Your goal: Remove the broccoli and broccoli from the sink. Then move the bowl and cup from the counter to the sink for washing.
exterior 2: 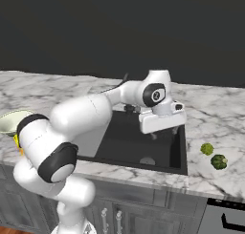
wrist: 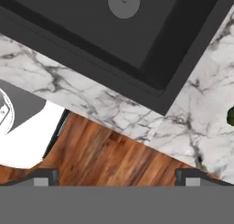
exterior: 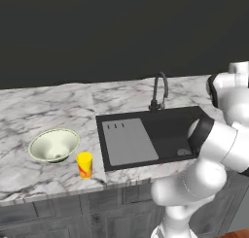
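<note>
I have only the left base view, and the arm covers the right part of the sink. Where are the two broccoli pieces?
Observer: In the right base view, the yellowish-green broccoli and the darker broccoli lie close together on the counter, to the right of the sink.
Operator: And where is the hand?
Observer: The hand hangs over the right side of the sink, pointing down.
Operator: Is it holding something?
Observer: No. In the hand view its fingers stand wide apart, with nothing between them.
</note>
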